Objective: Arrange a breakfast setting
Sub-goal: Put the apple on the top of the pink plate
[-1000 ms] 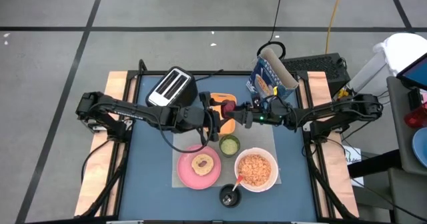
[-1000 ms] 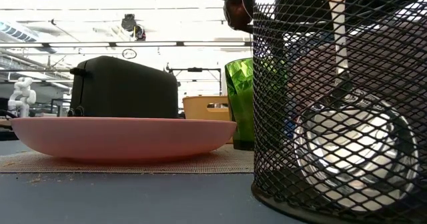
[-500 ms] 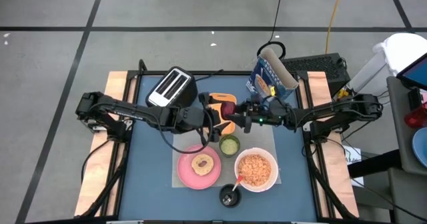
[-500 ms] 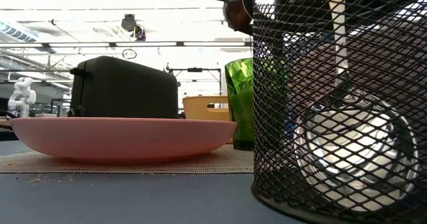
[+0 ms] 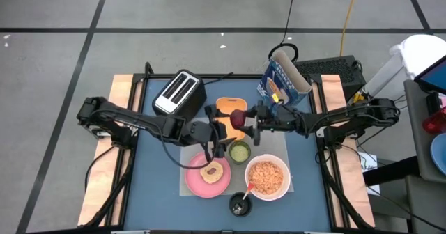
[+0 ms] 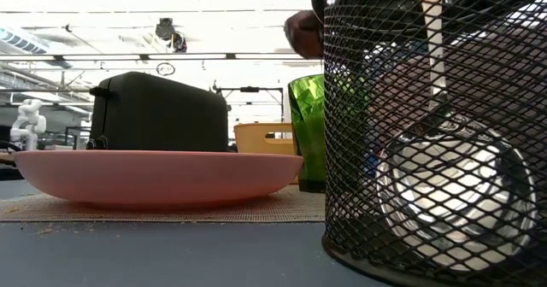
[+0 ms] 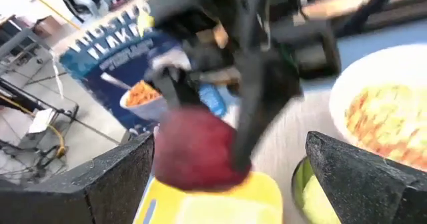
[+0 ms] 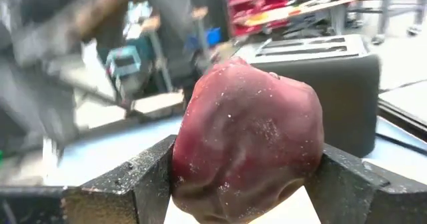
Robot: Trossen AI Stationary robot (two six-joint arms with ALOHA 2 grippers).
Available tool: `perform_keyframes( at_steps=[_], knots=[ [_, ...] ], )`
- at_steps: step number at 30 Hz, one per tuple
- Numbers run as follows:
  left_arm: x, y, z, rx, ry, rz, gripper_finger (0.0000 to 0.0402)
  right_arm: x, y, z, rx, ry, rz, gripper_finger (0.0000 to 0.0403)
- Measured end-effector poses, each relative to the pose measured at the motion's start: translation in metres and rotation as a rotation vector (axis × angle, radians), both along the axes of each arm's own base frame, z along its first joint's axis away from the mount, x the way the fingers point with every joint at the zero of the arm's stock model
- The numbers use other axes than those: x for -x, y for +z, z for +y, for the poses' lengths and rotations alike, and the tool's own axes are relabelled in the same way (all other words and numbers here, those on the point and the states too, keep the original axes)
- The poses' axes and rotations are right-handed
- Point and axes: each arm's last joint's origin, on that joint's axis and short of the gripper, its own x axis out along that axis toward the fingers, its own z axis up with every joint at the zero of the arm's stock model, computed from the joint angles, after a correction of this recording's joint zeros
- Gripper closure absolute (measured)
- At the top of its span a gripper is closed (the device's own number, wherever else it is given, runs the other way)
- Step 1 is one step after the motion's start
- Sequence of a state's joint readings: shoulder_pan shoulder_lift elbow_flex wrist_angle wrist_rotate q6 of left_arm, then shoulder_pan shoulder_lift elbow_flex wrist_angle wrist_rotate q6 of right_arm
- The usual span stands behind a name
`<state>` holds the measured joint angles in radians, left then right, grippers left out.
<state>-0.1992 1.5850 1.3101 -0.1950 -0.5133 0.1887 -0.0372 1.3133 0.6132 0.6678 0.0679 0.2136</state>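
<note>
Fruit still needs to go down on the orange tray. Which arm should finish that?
Right. The right gripper is already shut on the dark-red fruit, directly over the orange tray. The left gripper is open and empty, close to the fruit.

From my station, the black-and-silver toaster [image 5: 179, 92] sits toward the far left of the blue table [image 5: 157, 185], slots up, and turned at an angle. In the low view it shows as a dark block [image 6: 159, 112] behind the near objects. A black mesh cup [image 5: 240, 205] stands at the near edge of the table; up close [image 6: 432, 133] its wire wall fills the right side of the low view. A woven placemat [image 6: 154, 208] lies flat on the table. On the floor beyond the table I see a yellow cable [image 5: 344, 18] and a black cable [image 5: 289, 14].
</note>
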Motion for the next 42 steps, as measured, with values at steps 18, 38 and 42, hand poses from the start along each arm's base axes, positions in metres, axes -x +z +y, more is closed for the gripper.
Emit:
perform_keyframes(
  at_steps=[18, 38, 42],
  knots=[
    [-0.001, 0.002, 0.011, 0.217, -0.005, -0.046, 0.0009, 0.000, -0.002, 0.025, 0.564, 0.266, 0.021, 0.0127],
    [-0.002, 0.000, 0.009, 0.273, -0.079, -0.026, 0.0009, 0.000, 0.006, 0.027, 0.583, 0.246, -0.063, 0.0126],
    [-0.003, 0.000, 0.008, 0.263, -0.111, -0.025, 0.0009, 0.000, 0.006, 0.027, 0.583, 0.246, -0.060, 0.0126]
  ],
)
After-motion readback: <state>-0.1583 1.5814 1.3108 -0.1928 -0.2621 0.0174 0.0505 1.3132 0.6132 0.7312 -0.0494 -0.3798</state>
